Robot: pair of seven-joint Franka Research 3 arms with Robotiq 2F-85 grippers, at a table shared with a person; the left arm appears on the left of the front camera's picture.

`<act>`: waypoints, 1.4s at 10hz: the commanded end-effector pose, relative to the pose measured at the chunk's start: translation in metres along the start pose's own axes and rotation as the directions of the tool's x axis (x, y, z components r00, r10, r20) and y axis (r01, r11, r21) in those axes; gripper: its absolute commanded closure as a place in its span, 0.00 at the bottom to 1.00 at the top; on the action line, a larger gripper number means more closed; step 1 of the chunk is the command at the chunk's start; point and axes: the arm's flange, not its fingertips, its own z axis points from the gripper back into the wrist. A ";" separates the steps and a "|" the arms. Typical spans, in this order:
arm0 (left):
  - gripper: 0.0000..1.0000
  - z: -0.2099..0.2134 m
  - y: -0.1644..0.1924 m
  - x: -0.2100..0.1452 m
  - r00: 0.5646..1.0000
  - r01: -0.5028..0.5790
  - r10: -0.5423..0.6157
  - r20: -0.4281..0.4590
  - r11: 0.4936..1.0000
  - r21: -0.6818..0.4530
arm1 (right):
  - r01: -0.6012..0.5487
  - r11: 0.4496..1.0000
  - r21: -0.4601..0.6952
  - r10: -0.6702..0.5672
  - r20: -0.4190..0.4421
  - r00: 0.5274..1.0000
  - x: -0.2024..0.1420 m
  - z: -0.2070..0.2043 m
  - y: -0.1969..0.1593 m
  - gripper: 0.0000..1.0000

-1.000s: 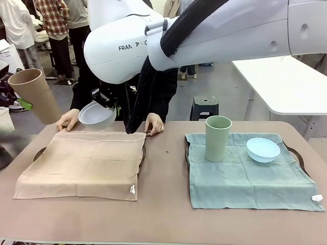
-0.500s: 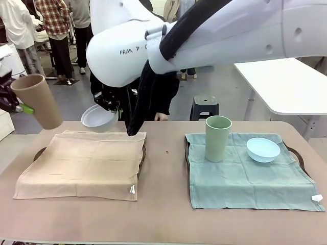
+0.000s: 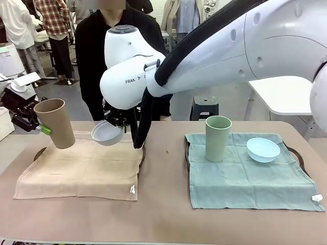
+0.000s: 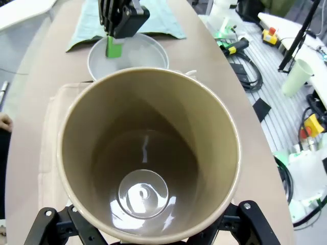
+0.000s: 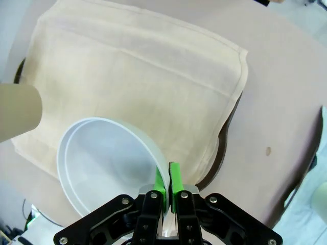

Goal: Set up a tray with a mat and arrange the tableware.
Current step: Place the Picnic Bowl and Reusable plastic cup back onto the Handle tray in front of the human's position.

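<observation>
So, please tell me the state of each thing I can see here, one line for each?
Tan cup: held tilted in the air by left hand, over tan mat.
White bowl: rim pinched by right hand, above the tan mat.
Green cup: upright on green mat.
Blue bowl: upright on green mat.

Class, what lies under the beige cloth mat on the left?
A dark tray peeks out at the edges of the beige cloth mat, which covers the rest of it. The tray rests on the brown table.
</observation>
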 end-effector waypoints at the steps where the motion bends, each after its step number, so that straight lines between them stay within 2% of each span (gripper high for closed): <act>1: 0.14 0.016 -0.007 0.007 1.000 0.008 -0.009 0.008 1.000 0.015 | 0.003 1.000 -0.004 -0.003 0.006 1.000 -0.004 0.019 0.002 0.96; 5: 0.14 -0.021 0.008 -0.019 1.000 -0.001 0.001 0.017 0.999 -0.040 | -0.028 0.997 0.067 0.027 0.011 1.000 0.008 -0.040 -0.010 0.96; 8: 0.14 -0.038 0.016 -0.036 0.999 0.034 -0.032 0.033 0.998 -0.055 | -0.064 0.996 0.058 0.061 0.048 0.997 0.011 -0.072 -0.012 0.96; 10: 0.14 -0.044 0.019 -0.043 0.998 0.043 -0.040 0.049 0.998 -0.053 | -0.058 0.996 0.063 0.057 0.027 0.998 0.010 -0.086 -0.014 0.96; 14: 0.14 -0.060 0.030 -0.053 0.996 0.090 -0.090 0.021 0.996 -0.011 | -0.044 0.996 0.075 0.045 -0.011 0.999 0.008 -0.108 -0.022 0.96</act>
